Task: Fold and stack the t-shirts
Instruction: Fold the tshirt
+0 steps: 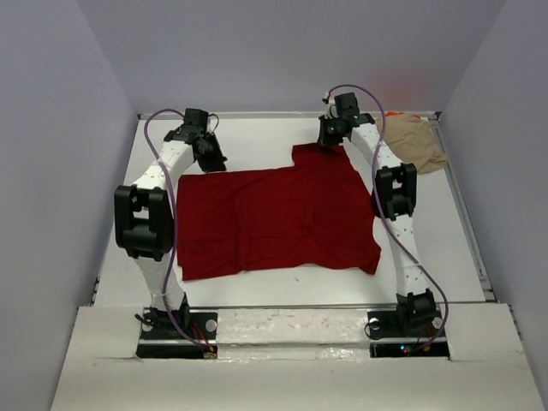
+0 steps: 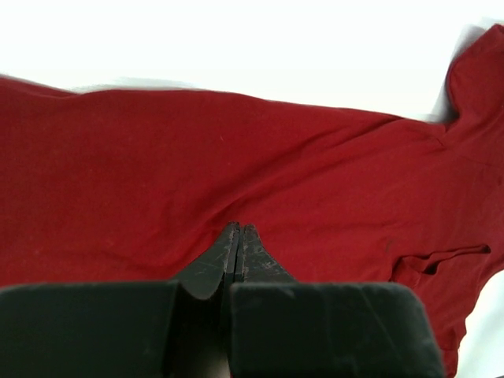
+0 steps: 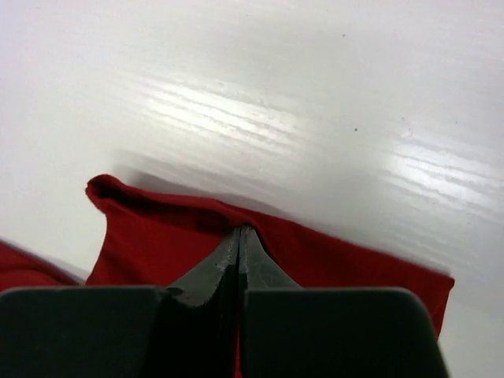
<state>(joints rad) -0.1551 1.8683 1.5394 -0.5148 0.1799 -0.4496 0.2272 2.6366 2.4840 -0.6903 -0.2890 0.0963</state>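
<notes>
A large dark red t-shirt lies spread flat in the middle of the table. My left gripper is at its far left corner. In the left wrist view that gripper has its jaws pressed together above the red cloth. My right gripper is at the far sleeve. Its jaws are shut on the raised red sleeve edge. A crumpled tan t-shirt sits at the back right corner, with a sliver of orange fabric behind it.
White walls enclose the table on three sides. A raised rail runs along the right edge. Both arm bases stand at the near edge. Bare white tabletop lies beyond the sleeve.
</notes>
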